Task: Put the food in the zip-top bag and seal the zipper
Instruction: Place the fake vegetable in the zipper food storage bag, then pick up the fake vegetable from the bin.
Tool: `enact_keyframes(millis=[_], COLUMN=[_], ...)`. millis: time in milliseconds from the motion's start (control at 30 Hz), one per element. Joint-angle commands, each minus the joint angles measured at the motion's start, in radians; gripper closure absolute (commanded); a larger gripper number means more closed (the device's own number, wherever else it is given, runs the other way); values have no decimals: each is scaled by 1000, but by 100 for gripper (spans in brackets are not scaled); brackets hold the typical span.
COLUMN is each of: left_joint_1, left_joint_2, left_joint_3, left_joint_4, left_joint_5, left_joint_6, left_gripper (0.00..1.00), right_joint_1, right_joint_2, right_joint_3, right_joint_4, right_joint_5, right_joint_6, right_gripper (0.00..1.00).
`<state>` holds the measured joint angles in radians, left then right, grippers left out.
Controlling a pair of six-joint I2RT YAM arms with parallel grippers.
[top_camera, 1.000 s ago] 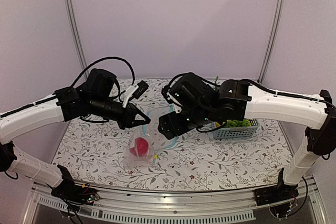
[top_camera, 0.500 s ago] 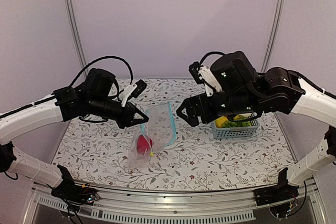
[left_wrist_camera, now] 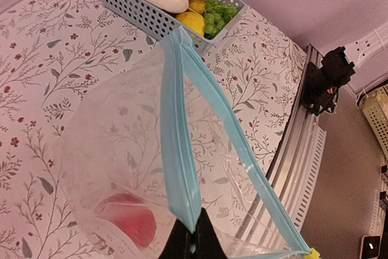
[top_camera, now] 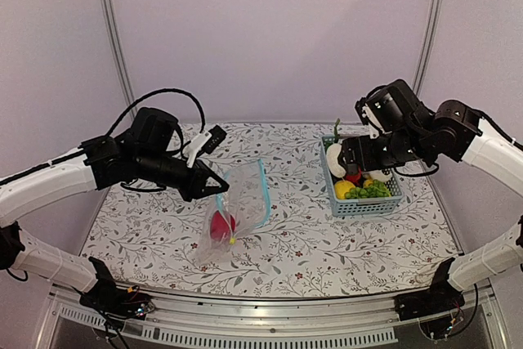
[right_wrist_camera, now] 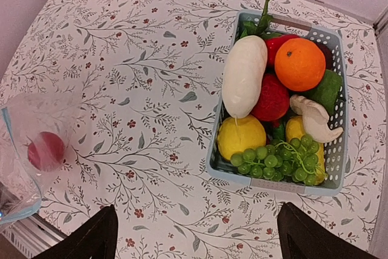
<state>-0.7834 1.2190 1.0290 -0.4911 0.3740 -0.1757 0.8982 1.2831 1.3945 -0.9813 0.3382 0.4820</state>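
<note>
My left gripper is shut on the light blue zipper strip of the clear zip-top bag and holds its mouth open and raised. A red round food lies in the bag's bottom and also shows in the left wrist view. My right gripper is open wide and empty, hovering above the near left side of the basket. The basket holds a white radish, an orange, a red tomato, a yellow lemon and green grapes.
The light blue mesh basket stands at the right of the flowered table. A white mushroom-shaped toy and a green piece also lie in it. The table's metal front rail runs along the near edge.
My right arm has swung from the bag's mouth to the right, to above the basket. The left gripper has kept its hold on the bag, whose mouth now stands open.
</note>
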Motion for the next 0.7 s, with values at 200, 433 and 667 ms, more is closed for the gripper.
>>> enact_keyframes(millis=[200, 433, 667], left_joint_1=[32, 37, 41], left_joint_2=[-10, -22, -30], left_joint_3=[-18, -20, -21], left_joint_4=[-1, -1, 0], left_joint_5=[9, 5, 0], left_joint_6=[-3, -2, 0], left_gripper=[100, 100, 100], right_joint_1=[-221, -304, -337], right_joint_2=[137, 269, 419], right_joint_3=[-28, -15, 20], right_joint_4=[98, 172, 211], right_joint_5=[-141, -195, -179], right_joint_6=[-67, -84, -99], right_gripper=[13, 18, 23])
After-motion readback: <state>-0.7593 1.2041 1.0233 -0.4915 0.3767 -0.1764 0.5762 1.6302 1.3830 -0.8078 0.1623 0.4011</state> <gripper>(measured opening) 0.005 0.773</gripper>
